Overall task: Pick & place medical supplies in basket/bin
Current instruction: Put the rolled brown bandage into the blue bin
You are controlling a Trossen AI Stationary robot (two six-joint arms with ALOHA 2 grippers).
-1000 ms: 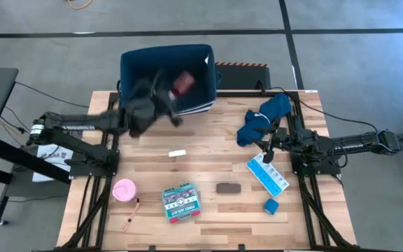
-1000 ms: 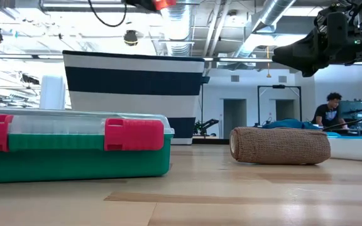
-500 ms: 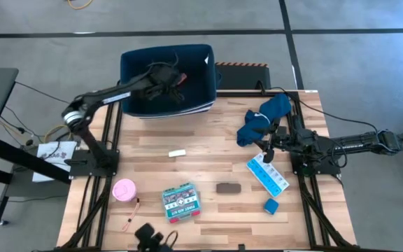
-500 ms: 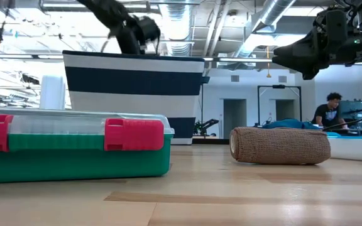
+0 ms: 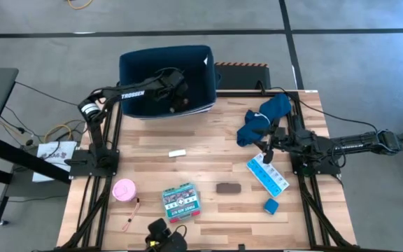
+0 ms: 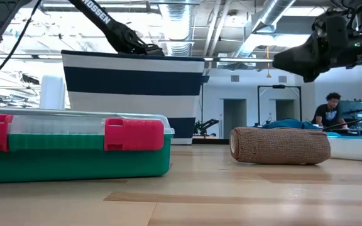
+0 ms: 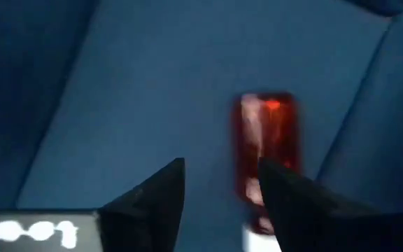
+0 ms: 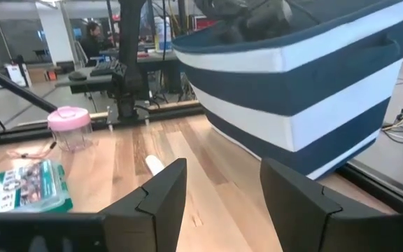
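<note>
The dark navy bin [image 5: 133,66] stands at the table's far edge; its striped wall [image 6: 134,94] shows in the low view. My left gripper [image 5: 175,87] is inside it, open [image 7: 219,203], with a small red item [image 7: 268,150] on the bin's floor just beyond the fingertips. On the table lie the teal first-aid box [image 5: 180,201], pink-lidded jar [image 5: 124,189], brown oblong [image 5: 228,187], pill strip [image 5: 267,175], small blue box [image 5: 271,205], white vial [image 5: 177,152] and sticks [image 5: 131,215]. My right gripper [image 5: 263,155] waits open at the table's right side [image 8: 219,203].
A crumpled blue cloth [image 5: 263,117] lies by the right arm near the table's far right. A dark device [image 5: 165,239] sits at the near edge. Bare wood lies between the bin and the items. A person [image 6: 327,110] sits far off in the room.
My left arm has swung from over the bin's near wall toward the far edge and down into the bin. The red item it carried a second ago now lies on the bin's floor, apart from the fingers.
</note>
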